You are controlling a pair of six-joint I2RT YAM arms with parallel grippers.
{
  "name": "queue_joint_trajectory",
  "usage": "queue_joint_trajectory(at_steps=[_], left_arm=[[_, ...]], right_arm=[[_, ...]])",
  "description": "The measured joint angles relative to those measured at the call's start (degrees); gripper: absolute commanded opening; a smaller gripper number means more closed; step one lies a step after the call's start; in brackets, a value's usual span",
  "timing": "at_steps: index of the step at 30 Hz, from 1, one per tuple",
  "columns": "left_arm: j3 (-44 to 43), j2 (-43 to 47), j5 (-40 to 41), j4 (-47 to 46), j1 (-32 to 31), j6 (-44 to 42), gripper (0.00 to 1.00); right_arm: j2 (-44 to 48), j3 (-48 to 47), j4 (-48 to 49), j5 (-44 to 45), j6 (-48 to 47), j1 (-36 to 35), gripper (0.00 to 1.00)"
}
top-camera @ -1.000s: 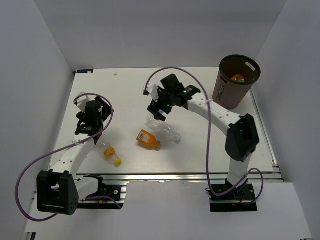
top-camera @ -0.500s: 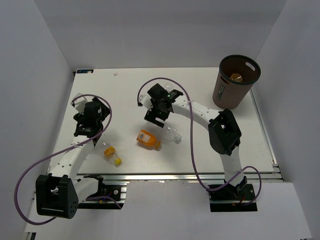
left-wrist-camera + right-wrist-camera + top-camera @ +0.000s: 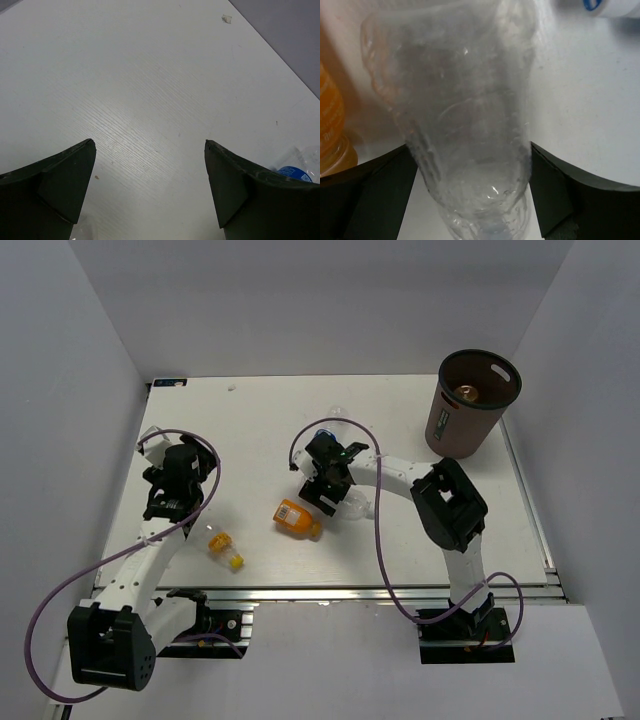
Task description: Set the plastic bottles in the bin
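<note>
From the top external view, the larger clear bottle (image 3: 351, 503) lies on its side mid-counter. The right fingers (image 3: 326, 490) hang directly over its far end, so the right arm is plainly the nearer one. An orange-filled bottle (image 3: 297, 517) lies just beside it to the left. The small yellow-capped bottle (image 3: 224, 547) sits well apart, nearer my left fingers (image 3: 162, 502). The bin (image 3: 455, 430) stands at the far right corner, well away from the grasp point.

In the left wrist view, the left fingers (image 3: 149, 145) are spread wide over bare counter (image 3: 150, 75) with nothing between them. The blue-labelled bottle (image 3: 295, 169) only peeks in at the right edge.

In the right wrist view, the clear bottle (image 3: 465, 100) fills the gap between the parted right fingers (image 3: 472, 150). Its long axis runs straight away from the wrist, so the fingers straddle its width. They look spread rather than clamped, and I judge closing is the next move.
</note>
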State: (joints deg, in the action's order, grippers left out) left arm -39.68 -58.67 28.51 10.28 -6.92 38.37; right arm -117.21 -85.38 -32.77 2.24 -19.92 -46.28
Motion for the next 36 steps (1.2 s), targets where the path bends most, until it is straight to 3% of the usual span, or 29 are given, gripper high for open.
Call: queue_joint_trajectory(at_steps=[8,12,16,17,22,27,36], left_arm=[[0.0,0.2,0.0,0.1,0.0,0.0,0.98],[0.0,0.2,0.0,0.1,0.0,0.0,0.98],[0.0,0.2,0.0,0.3,0.0,0.1,0.98],[0.0,0.2,0.0,0.4,0.0,0.1,0.98],[0.0,0.2,0.2,0.5,0.0,0.1,0.98],[0.0,0.2,0.2,0.5,0.0,0.1,0.98],[0.0,0.2,0.6,0.5,0.0,0.5,0.98]], right_arm=[[4.9,5.7,7.4,-2.2,3.4,1.0,0.75],[12.5,10.1,10.9,-1.4,4.5,1.5,0.54],[20.6,12.0,14.2,-0.9,5.2,2.4,0.4],[22.6,12.2,14.9,-1.1,5.3,2.7,0.32],[31.6,12.9,18.0,-2.4,4.5,4.8,0.3],[36.7,12.7,21.6,0.0,4.7,8.6,0.2],[42.3,15.1,41.3,10.8,11.2,31.2,0.17]])
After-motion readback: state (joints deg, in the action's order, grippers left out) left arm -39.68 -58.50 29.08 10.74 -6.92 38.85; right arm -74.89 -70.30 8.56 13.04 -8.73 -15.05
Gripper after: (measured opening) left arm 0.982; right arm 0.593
